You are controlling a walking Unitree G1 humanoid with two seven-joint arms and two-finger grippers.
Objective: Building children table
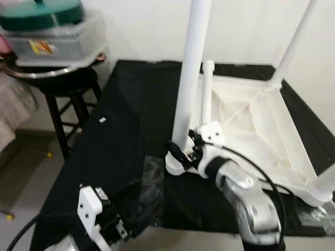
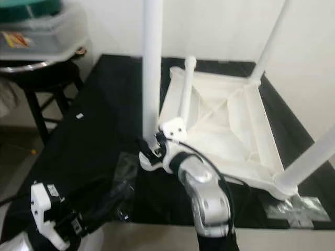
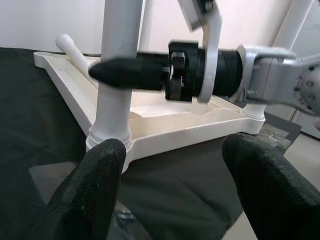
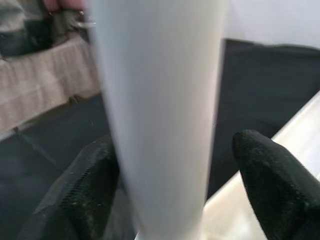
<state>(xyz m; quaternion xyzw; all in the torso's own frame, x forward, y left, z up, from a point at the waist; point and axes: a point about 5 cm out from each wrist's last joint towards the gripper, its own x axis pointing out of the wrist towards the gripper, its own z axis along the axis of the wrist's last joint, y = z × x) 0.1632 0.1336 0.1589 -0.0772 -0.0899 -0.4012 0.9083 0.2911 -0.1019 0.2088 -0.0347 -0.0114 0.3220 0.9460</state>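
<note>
The child's table top (image 1: 251, 125) was laid upside down on the black-covered desk (image 1: 125, 125). Three legs were seen standing upright in corner sockets; a fourth leg (image 1: 207, 91) lay loose inside the frame, long axis running away from the robot. The near-left upright leg (image 1: 189, 73) was straddled low down by the right gripper (image 1: 180, 149); its fingers (image 4: 92, 185) were spread to either side, one touching the leg, one apart, so not clamped. Right arm judged nearer to the loose leg, just beyond its wrist. The left gripper (image 1: 112, 227) was held released, well short, near the desk edge. A stool (image 1: 63, 89) carrying a plastic box (image 1: 52, 42) stood off to the left, not obstructing.
</note>
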